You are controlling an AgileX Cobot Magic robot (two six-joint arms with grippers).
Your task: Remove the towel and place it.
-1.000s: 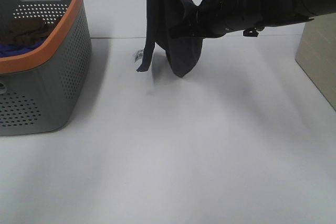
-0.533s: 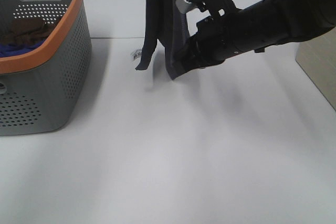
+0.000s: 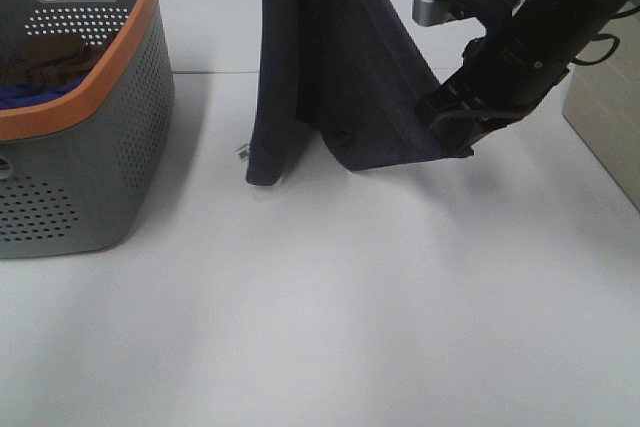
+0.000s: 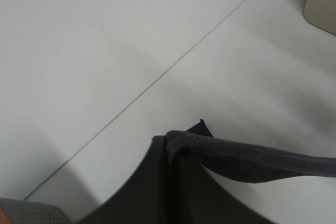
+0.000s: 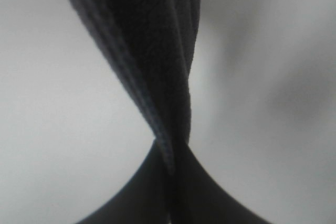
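The dark navy towel (image 3: 320, 67) hangs from above the top edge of the exterior high view. Its lower left fold touches the white table (image 3: 330, 297). Its small white tag (image 3: 241, 150) peeks out at the lower left. My right gripper (image 3: 441, 133) is shut on the towel's right corner and holds it stretched out to the right, well above the table. The right wrist view shows the pinched towel (image 5: 157, 66) close up. My left gripper is out of the exterior view. The left wrist view shows the towel (image 4: 236, 158) taut below it, with the fingers hidden.
A grey basket with an orange rim (image 3: 150, 17) stands at the left. It holds a brown cloth (image 3: 50, 57) and a bright blue cloth (image 3: 25, 95). A beige box (image 3: 605, 107) stands at the right edge, close to my right arm.
My right gripper has moved right and down with the towel's corner. The towel has spread from a narrow hanging bunch into a wide sheet and has come lower, to the table.
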